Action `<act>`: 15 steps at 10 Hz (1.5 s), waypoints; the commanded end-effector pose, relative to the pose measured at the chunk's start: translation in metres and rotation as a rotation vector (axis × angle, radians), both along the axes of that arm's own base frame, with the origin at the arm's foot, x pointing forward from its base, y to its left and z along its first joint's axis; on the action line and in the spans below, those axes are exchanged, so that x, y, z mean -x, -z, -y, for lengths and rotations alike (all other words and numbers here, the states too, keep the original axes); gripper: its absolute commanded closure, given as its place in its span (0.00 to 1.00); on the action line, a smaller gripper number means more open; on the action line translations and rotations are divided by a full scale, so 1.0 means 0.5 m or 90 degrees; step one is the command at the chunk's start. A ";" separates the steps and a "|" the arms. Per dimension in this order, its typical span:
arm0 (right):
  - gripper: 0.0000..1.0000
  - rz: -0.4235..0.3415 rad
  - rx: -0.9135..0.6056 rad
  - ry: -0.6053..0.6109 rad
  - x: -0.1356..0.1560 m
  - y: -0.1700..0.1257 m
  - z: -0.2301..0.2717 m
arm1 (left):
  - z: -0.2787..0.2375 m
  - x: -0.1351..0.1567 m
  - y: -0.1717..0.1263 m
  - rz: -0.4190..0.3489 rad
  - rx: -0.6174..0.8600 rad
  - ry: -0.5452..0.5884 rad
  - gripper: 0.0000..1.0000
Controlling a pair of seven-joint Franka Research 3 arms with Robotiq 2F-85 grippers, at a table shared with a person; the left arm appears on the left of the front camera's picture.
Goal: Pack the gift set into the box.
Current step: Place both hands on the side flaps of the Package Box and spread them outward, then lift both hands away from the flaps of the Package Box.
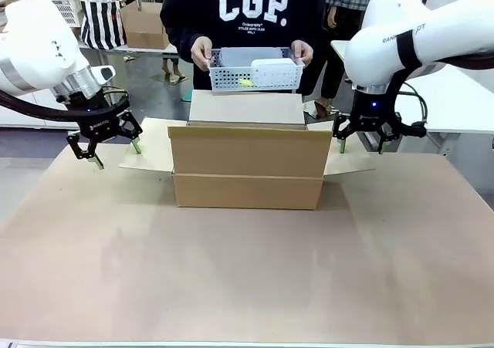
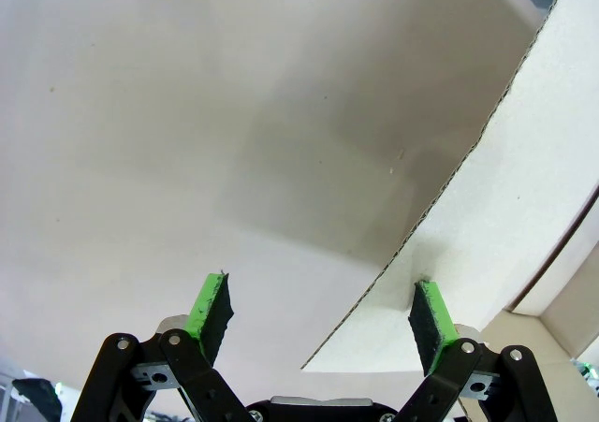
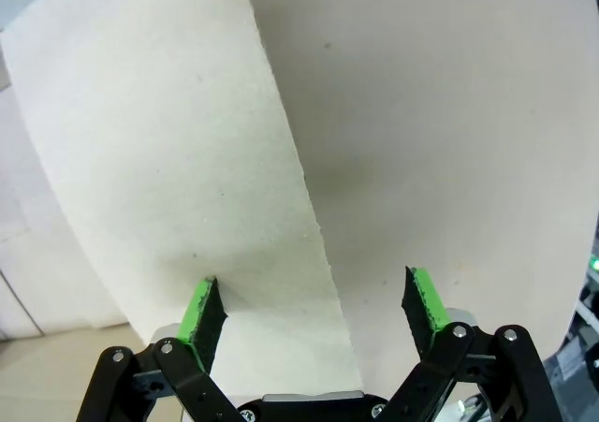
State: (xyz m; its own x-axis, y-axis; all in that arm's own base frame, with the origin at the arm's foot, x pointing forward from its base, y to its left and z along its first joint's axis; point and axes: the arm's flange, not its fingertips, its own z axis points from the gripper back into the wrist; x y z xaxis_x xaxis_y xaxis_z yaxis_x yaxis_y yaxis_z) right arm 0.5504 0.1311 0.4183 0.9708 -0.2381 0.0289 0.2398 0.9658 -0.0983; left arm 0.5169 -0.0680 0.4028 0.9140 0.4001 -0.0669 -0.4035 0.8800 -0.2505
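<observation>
Above the table (image 1: 231, 278), left gripper (image 1: 117, 155) and right gripper (image 1: 363, 143) hang spread, pointing down, flanking the box (image 1: 247, 163).

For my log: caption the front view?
Person holds basket behind open box; left gripper and right gripper hover open at its side flaps.

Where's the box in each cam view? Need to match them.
Front view: the box mid-picture, flaps open.
Left wrist view: its left flap, picture right.
Right wrist view: its right flap, picture left.
Shared landmark: the tan table under it.
</observation>
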 end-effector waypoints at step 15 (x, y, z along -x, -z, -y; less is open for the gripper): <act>0.00 0.000 0.011 -0.003 -0.003 -0.008 0.002 | 0.000 0.001 -0.004 0.000 -0.013 -0.009 0.00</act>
State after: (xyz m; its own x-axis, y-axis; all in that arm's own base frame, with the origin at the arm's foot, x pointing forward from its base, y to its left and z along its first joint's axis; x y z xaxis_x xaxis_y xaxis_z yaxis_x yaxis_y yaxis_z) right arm 0.5504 0.1311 0.4184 0.9709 -0.2377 0.0293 0.2394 0.9659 -0.0988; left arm 0.5169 -0.0680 0.4028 0.9140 0.4001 -0.0669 -0.4035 0.8801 -0.2503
